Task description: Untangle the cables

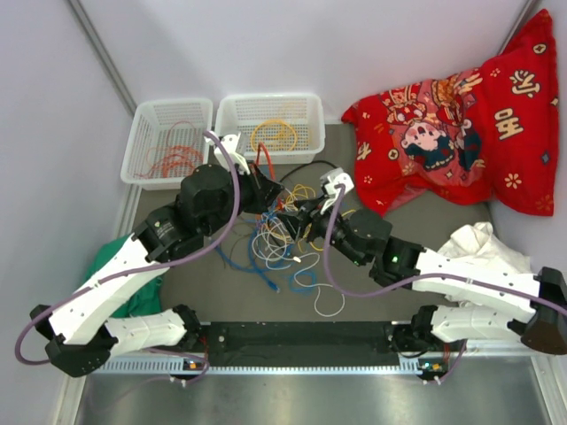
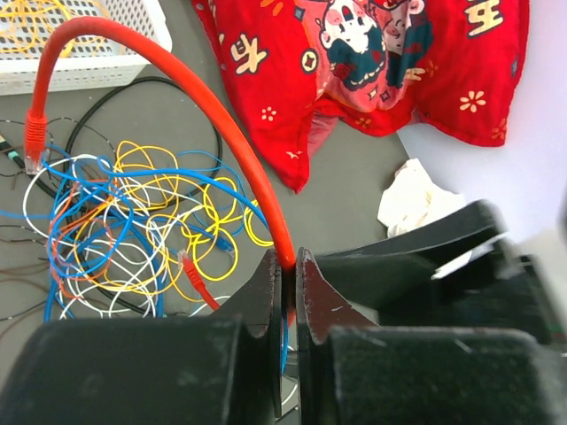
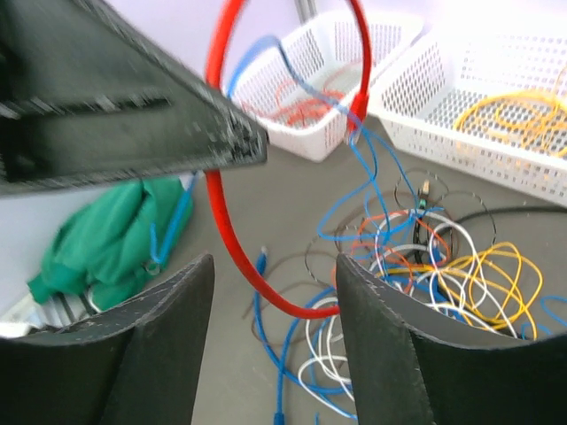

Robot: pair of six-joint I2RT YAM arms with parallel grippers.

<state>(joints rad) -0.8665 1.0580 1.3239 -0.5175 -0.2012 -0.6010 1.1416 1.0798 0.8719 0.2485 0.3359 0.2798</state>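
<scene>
Red cable (image 2: 204, 97) is pinched tight between my left fingers (image 2: 264, 297), arching up over the tangle (image 1: 279, 237). My right fingers (image 3: 151, 345) gape, seemingly holding nothing. Some cables already lie in the baskets (image 1: 142, 119); most are left knotted on the table (image 1: 421, 228).

The left arm (image 1: 106, 305) and right arm (image 1: 478, 282) had white shells on their long links and black housings at the joints. A thick mauve hose (image 1: 236, 190) ran along each; a green light (image 1: 392, 259) glowed on the right.
</scene>
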